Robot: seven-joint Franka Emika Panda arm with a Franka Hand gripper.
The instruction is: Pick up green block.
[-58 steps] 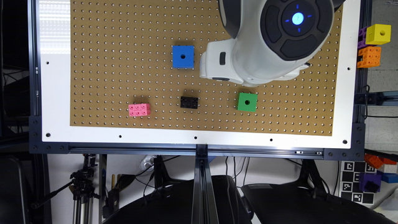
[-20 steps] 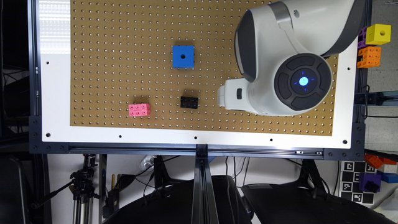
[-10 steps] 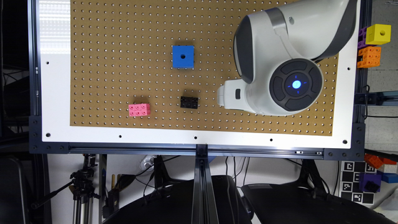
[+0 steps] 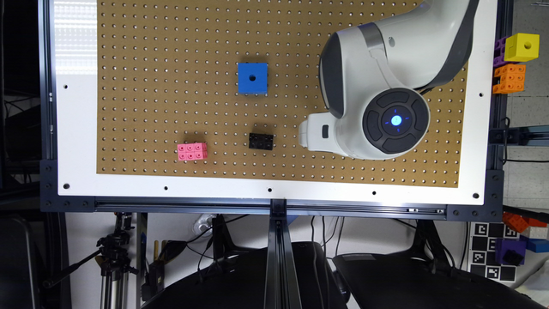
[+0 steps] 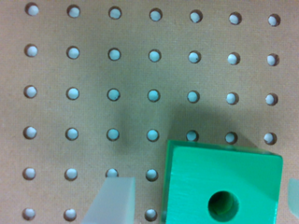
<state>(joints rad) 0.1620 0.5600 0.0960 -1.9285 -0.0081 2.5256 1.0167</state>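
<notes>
On the pegboard tabletop (image 4: 171, 107), toward the exterior view's right: white arm (image 4: 386, 86) with lit blue ring, covering that part of the board. Wrist view: green block (image 5: 222, 186) flat on the board, round dark hole in top face, upright. Jaws spread, one pale fingertip (image 5: 114, 200) just beside one side of the block with a narrow strip of board between, a sliver of the other at the opposite side; contact with block not evident. Elsewhere in the exterior view: blue cube (image 4: 252, 78) near board centre, black brick (image 4: 261, 140) and pink brick (image 4: 192, 151) nearer the white border, all well apart. Off the board at the exterior view's right: yellow cube (image 4: 521, 47), orange brick (image 4: 509, 78).
</notes>
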